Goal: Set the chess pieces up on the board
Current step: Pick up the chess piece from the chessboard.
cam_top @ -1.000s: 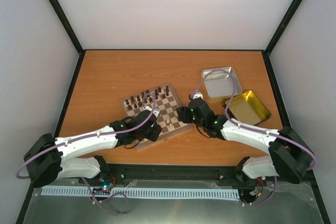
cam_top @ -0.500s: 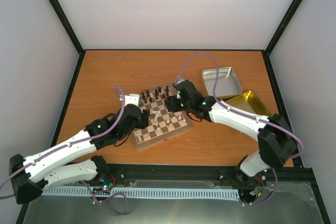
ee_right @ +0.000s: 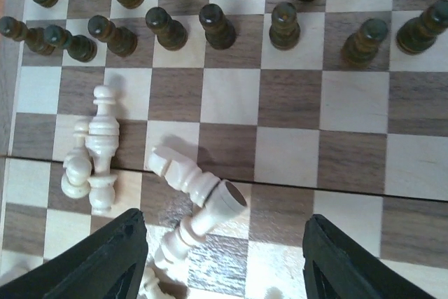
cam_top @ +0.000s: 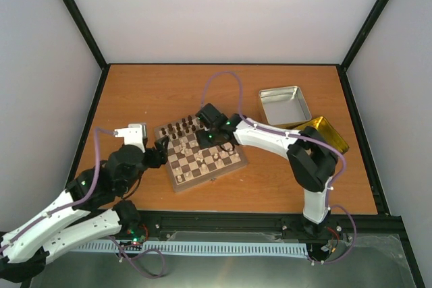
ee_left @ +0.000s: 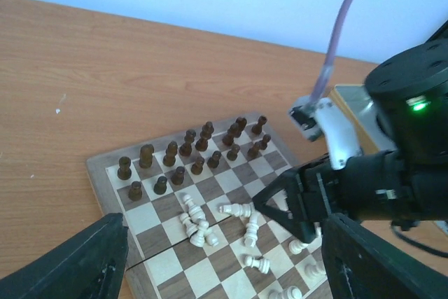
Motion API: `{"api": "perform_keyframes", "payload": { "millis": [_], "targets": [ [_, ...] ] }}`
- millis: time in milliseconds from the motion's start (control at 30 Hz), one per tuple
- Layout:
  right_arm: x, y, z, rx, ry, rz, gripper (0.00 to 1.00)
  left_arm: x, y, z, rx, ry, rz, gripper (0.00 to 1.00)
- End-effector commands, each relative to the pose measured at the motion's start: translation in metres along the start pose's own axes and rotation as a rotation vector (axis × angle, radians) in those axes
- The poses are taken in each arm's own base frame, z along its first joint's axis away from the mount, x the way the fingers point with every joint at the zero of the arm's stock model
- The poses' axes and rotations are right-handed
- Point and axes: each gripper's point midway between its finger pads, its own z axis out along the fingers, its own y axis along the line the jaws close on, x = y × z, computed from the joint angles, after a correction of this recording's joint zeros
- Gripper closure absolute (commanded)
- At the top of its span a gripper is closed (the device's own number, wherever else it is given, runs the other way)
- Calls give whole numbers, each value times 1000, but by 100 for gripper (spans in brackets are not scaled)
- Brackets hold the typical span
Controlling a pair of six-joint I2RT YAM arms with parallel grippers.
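Hovering over board [ee_right: 294, 99] centre, right fingers [ee_right: 105, 260] parted, empty, above toppled chess pieces [ee_right: 196, 183]. Left wrist: left fingers [ee_left: 77, 264] spread, empty, off board's left edge. Top: right arm [cam_top: 270, 141] reaches across board. Risk: pinch catches two tangled pieces, flicks one into dark chessmen [ee_right: 217, 26].

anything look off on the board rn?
Yes. Several cream pieces lie toppled in a heap in the middle of the board, some crossing each other. The dark pieces stand upright in rows along the far side.
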Motion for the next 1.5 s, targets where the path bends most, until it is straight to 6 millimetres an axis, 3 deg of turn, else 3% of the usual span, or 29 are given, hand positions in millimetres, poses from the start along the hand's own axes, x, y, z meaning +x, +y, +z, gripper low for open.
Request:
{"api": "perform_keyframes", "payload": {
  "millis": [0,167,300,467,1000,1300,1467],
  "targets": [
    [3,-2,5,121,23,24,39,-7,8,-10,6,-43,2,23],
    [12,0,15,161,32,83,40,-9,9,-13,21,-56,-10,23],
    [16,9,18,149,32,104,50,-7,9,-13,18,-47,-9,23],
    [23,20,23,107,54,158,54,-8,10,-14,12,-54,-14,23],
    [36,13,45,137,81,227,66,-7,13,-13,0,-51,-20,22],
    [25,12,41,142,27,252,85,-5,13,-12,-2,-45,-20,22],
    [7,11,25,124,-61,234,86,-1,11,-10,5,-31,-25,22]
  ]
}}
